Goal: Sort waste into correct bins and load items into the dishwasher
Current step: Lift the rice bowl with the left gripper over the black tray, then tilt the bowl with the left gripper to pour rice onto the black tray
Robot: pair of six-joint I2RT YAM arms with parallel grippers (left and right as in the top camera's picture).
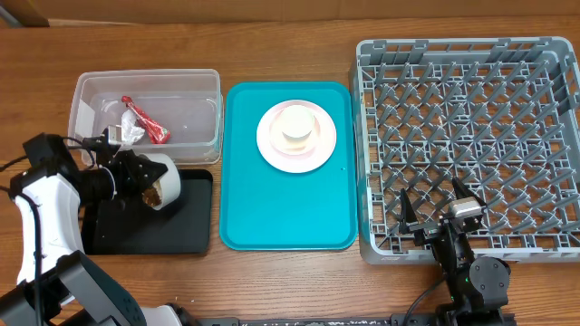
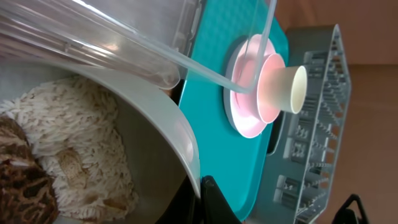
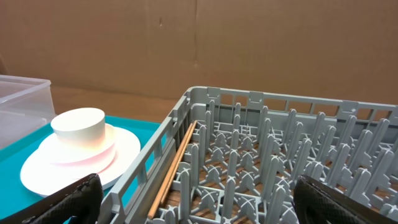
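Rice (image 2: 68,130) and brown crumbs fill the white bowl (image 1: 161,181), which is tipped on its side above the far edge of the black tray (image 1: 181,231), near the desk's left end. The left gripper (image 1: 136,177) has its fingers clamped tight on the bowl's rim. None of the food shows on the tray's bare surface, so I judge the emptying to be in hand but not done.

Just behind the bowl, at the desk's far-left corner, the clear tub (image 1: 195,91) already holds the red wrapper (image 1: 149,122) and the crumpled tissue (image 1: 127,133), so that part of the sorting looks finished.

In the middle of the desk the teal tray (image 1: 245,199) carries the pink-white plate (image 1: 272,149), with one cup (image 1: 296,124) standing upright in a pink bowl on it. None of these has been loaded.

At the right end of the desk the grey rack (image 1: 372,136) holds no crockery. The right wrist view shows only two thin wooden sticks (image 3: 174,168) lying along its left wall. The right gripper (image 1: 435,210) hangs over the rack's near edge with its fingers spread wide and nothing between them.

What is left, by my reading:
- Tip the food out onto the black tray.
- Move the bowls, plate and cup into the rack.
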